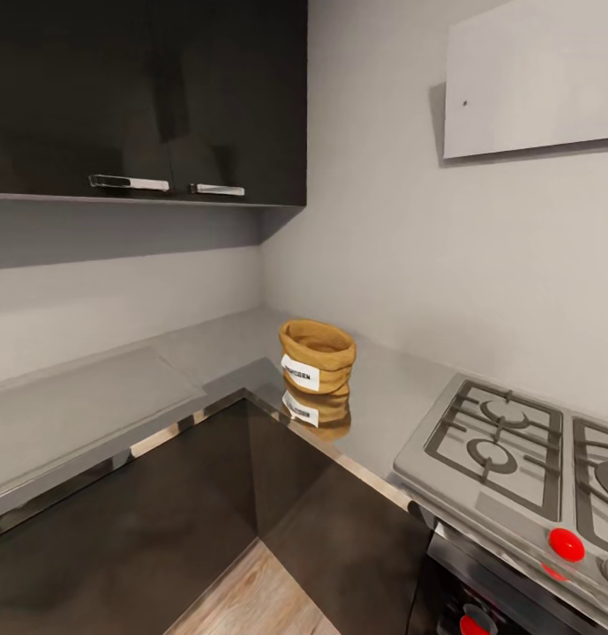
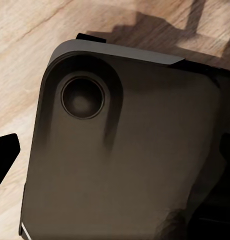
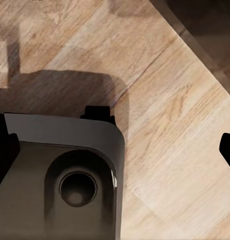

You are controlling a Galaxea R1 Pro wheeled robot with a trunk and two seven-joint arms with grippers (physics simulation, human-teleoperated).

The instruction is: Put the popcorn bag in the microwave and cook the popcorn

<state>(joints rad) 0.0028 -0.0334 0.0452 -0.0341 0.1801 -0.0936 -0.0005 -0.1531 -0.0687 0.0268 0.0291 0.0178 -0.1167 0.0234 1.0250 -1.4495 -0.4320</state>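
Looking down, I saw one popcorn bag (image 1: 317, 357) upright on the countertop (image 1: 118, 397) in the inner corner, near a cooktop (image 1: 515, 450) with two red knobs (image 1: 566, 544) and below two dark wall cabinets (image 1: 145, 97). Nothing blocked it. Both wrist cameras faced the robot base (image 2: 125, 150) over wooden floor (image 3: 170, 125); I could not tell either jaw's opening.

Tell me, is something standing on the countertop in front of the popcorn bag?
Nothing visible does. The popcorn bag sits alone in the countertop corner, the cooktop off to one side.
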